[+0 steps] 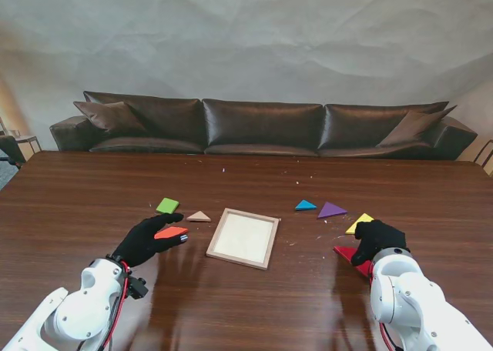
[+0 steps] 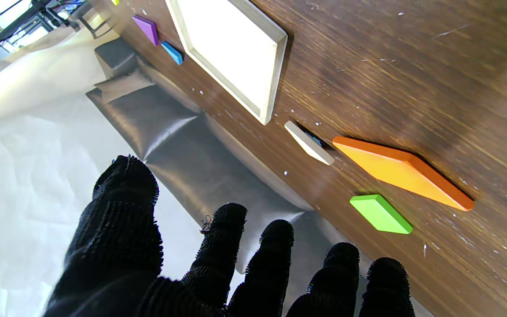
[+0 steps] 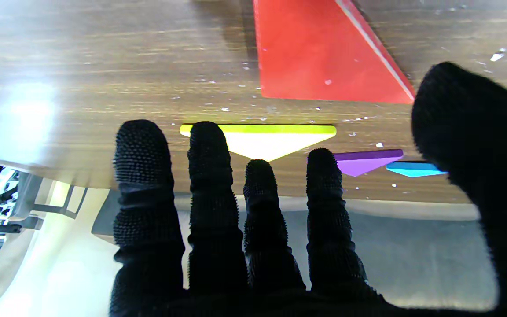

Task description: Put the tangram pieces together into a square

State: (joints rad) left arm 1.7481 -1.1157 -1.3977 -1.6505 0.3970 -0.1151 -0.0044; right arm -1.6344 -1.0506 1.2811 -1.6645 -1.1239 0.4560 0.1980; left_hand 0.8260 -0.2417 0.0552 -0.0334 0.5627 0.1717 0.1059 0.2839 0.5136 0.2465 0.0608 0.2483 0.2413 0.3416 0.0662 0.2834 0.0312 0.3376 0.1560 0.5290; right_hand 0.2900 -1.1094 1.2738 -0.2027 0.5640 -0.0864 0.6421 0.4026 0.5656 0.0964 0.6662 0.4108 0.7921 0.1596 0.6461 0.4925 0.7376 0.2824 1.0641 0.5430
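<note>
Table: orange pc under left hand

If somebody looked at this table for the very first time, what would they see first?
Probably the pale wooden frame in the middle of the dark table, with nothing in it. Then the bright pieces scattered either side: a green square and orange piece by the black-gloved left hand, and a yellow triangle and red triangle by the right hand.

Bare table rings the tray (pieces flank both sides).
</note>
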